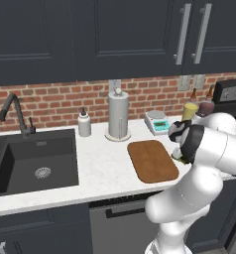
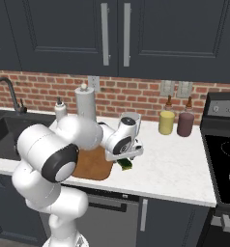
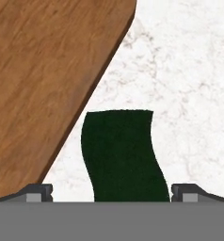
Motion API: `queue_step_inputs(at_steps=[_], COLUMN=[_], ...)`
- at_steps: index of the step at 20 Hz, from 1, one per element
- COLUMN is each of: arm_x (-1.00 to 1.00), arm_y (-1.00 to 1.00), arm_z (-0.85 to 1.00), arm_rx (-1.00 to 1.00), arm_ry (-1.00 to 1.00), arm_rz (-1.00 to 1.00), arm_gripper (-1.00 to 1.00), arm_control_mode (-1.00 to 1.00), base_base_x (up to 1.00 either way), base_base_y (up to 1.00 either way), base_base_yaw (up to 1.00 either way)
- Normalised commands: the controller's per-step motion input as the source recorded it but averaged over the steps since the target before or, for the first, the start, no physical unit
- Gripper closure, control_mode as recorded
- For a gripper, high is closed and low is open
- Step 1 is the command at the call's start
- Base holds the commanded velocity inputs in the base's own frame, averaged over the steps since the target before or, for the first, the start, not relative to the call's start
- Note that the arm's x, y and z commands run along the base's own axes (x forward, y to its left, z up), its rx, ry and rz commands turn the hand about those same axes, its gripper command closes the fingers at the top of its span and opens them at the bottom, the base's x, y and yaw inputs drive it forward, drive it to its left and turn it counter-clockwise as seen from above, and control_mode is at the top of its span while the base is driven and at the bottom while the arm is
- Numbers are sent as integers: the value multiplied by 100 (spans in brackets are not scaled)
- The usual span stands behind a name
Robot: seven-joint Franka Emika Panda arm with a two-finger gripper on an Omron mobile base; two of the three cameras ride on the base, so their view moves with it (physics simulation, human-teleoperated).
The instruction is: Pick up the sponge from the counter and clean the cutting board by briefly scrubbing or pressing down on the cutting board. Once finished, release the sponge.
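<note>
Hanging low over the sponge (image 3: 122, 155), the tool (image 3: 112, 190) stands wide open, one fingertip (image 3: 37, 192) on each side of the dark green top, nothing held. The sponge lies on the white tabletop (image 3: 189, 94) just beside the wooden cutting board (image 3: 43, 80). Best to sink straight down, keep the block centred, and close before lifting toward the board.
</note>
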Motion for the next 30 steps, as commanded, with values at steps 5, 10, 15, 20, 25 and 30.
queue_step_inputs(at_steps=[5,10,15,20,25,30], arm_x=[7,0,0,0,0,0], arm_y=[0,0,0,0,0,0], arm_z=[-4,-9,-7,-9,-15,-4], arm_rx=[0,0,0,0,0,0], arm_ry=[1,1,0,0,0,0], arm_rz=[2,2,2,2,1,1], arm_gripper=[-100,-100,-100,-100,-100,-100], arm_control_mode=[-100,-100,-100,-100,-100,-100], base_base_x=[0,0,0,0,0,0], base_base_y=[0,0,0,0,0,0], base_base_yaw=[0,0,0,0,0,0])
